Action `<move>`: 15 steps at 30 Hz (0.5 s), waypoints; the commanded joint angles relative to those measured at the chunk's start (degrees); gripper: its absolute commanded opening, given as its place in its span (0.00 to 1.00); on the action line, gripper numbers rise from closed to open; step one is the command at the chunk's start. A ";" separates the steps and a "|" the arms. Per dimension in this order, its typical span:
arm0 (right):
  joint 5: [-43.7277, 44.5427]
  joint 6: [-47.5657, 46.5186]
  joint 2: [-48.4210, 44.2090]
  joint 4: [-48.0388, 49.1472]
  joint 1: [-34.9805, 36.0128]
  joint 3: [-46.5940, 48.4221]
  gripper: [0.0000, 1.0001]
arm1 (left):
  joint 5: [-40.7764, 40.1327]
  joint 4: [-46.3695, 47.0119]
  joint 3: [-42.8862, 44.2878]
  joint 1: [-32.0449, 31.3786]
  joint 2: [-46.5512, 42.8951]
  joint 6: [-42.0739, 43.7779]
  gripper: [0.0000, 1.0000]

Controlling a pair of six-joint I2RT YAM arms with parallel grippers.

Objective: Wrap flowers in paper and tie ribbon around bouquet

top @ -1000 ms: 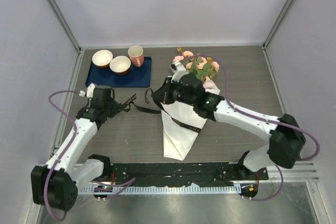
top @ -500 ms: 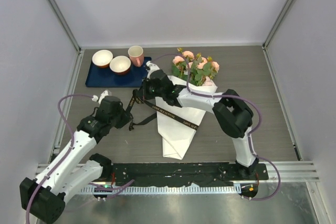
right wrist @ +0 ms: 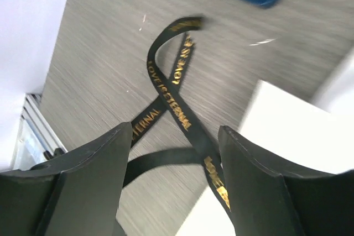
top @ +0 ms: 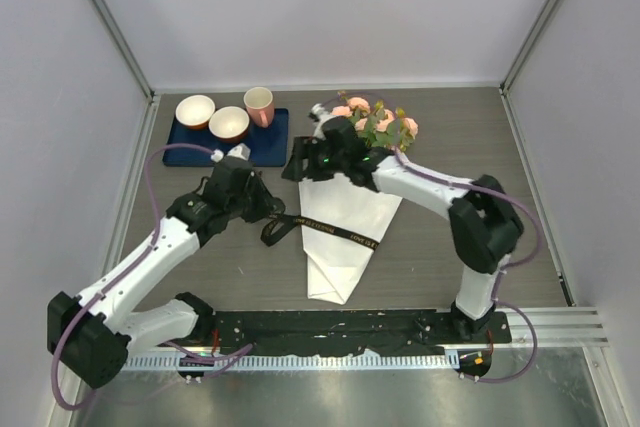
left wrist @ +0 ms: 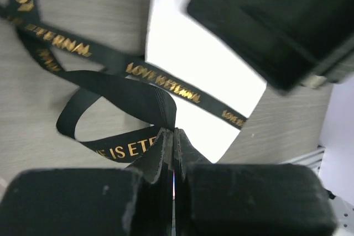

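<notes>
Okay, left claw (left wrist: 172, 136) was clamped shut on a loop of the ribbon (left wrist: 160, 78), arm stretched toward frame centre. Right claw (right wrist: 174, 150) gaped wide, empty, hovering at the bouquet's (top: 348, 207) upper-left edge. Ribbon crossed the paper (top: 335, 267) mid-frame on the desk (top: 420, 277). Blue tray (top: 273, 145) with bowls (top: 228, 123) sat upper left.

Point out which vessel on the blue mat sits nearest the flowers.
The tall pink cup, at the right end; the two wide bowls sit further left.
</notes>
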 commanded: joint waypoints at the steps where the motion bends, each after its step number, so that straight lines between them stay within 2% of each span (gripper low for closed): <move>1: -2.49 -4.38 -16.40 -5.48 -9.06 -5.87 0.71 | 9.44 7.35 10.05 -0.59 7.73 5.98 0.00; 5: 1.01 -16.09 -27.65 -15.68 -12.85 -14.31 0.73 | 18.86 9.19 17.87 -1.03 17.04 8.36 0.00; 9: 0.50 -15.76 -37.85 -15.35 -12.94 -25.12 0.70 | 28.09 10.52 26.14 -2.70 26.97 8.45 0.00; 12: -0.57 -14.08 -42.34 -12.27 -9.96 -33.82 0.67 | 33.11 7.20 33.01 -4.89 34.80 9.85 0.00; 15: 7.24 -14.69 -44.89 -11.66 -2.85 -35.86 0.70 | 33.82 3.68 36.35 -5.25 39.55 10.91 0.00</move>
